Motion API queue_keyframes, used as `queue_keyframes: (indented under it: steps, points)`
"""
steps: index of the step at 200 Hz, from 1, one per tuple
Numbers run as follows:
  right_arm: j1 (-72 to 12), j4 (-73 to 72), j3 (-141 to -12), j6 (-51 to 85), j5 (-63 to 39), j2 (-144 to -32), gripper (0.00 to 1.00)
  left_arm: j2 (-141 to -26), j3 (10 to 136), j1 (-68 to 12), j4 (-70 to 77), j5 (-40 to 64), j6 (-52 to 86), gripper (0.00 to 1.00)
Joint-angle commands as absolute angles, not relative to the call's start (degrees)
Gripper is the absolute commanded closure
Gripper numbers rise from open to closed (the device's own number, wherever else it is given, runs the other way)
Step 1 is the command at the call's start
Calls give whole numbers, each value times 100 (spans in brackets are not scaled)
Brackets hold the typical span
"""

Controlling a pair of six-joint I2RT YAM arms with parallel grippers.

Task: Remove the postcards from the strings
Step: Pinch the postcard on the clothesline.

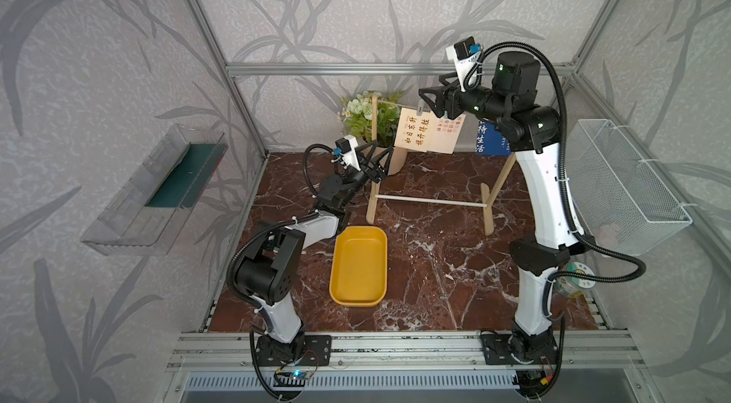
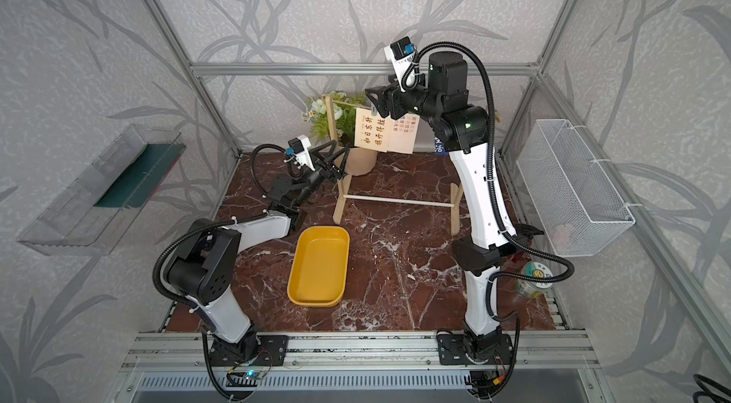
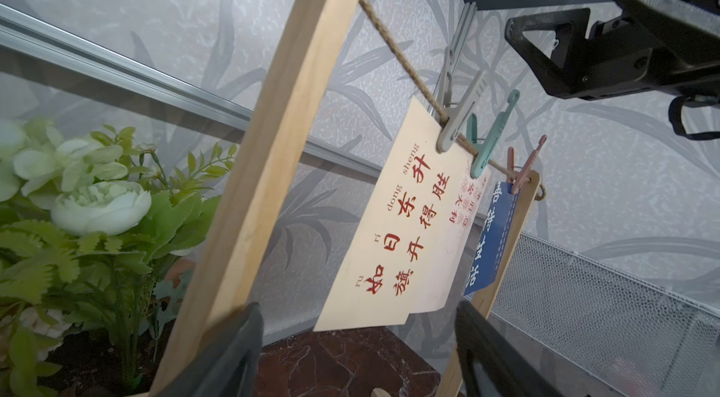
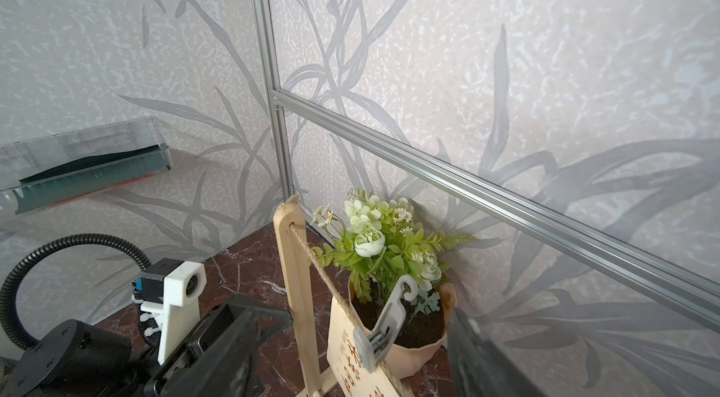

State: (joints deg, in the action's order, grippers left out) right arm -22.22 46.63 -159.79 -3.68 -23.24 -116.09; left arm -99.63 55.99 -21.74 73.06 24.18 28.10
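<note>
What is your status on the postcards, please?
Left gripper open, low by the rack post. Right gripper open at the grey peg. Three postcards still pegged to the string. Path clear.

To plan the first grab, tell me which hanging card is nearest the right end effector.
The cream card with big lettering, under the grey peg: it hangs just below the right end effector; the other two hang farther along.

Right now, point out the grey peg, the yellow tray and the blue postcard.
grey peg (image 3: pixel 463 110), left wrist view, on its long arm.
yellow tray (image 1: pixel 358 266), a top view, on its bare floor.
blue postcard (image 3: pixel 489 243), left wrist view, on its printed face.
</note>
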Motion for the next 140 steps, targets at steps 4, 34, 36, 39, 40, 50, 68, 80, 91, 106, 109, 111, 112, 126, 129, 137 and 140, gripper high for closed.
queue_keyframes:
  steps: [4,34,36,39,40,50,68,80,91,106,109,111,112,126,129,137,140]
  points:
    - [-2219,4684,-15888,-261,-2476,-11395,26,-9745,5902,-2167,6642,2676,2191,21]
    - [-2240,4607,-15653,-265,-2492,-11286,26,-9756,6272,-2171,6048,2830,1929,21]
    - [-2237,4606,-15644,-266,-2493,-11274,26,-9767,6286,-2171,6049,2837,1915,21]
    - [-2245,4590,-15616,-271,-2492,-11265,26,-9779,6309,-2170,6048,2843,1888,21]
    - [-2248,4585,-15613,-267,-2494,-11262,26,-9781,6318,-2170,6048,2850,1885,21]
    - [-2258,4537,-15560,-264,-2508,-11234,26,-9876,6461,-2160,5928,2916,1840,21]
    - [-2282,4478,-15513,-246,-2567,-11204,26,-10025,6710,-2162,5742,3022,1806,21]
    - [-2294,4482,-15514,-267,-2590,-11206,26,-10087,6786,-2161,5767,2997,1796,20]
    - [-2302,4495,-15504,-286,-2575,-11206,26,-10148,6903,-2156,5658,3006,1730,20]
    - [-2303,4511,-15508,-298,-2545,-11198,26,-10241,7138,-2162,5413,3115,1642,20]
    - [-2303,4509,-15504,-300,-2541,-11193,26,-10261,7180,-2162,5369,3133,1630,19]
    - [-2303,4513,-15504,-301,-2540,-11196,26,-10280,7202,-2162,5348,3152,1627,19]
    - [-2303,4515,-15504,-300,-2540,-11192,26,-10286,7222,-2162,5337,3158,1622,19]
    - [-2311,4506,-15508,-291,-2567,-11184,26,-10368,7384,-2153,5205,3225,1570,19]
    - [-2312,4494,-15504,-287,-2567,-11180,26,-10377,7416,-2153,5174,3216,1553,19]
    - [-2324,4495,-15504,-289,-2575,-11175,26,-10410,7481,-2141,5106,3207,1522,19]
    - [-2329,4492,-15504,-292,-2575,-11172,26,-10422,7514,-2137,5074,3208,1524,19]
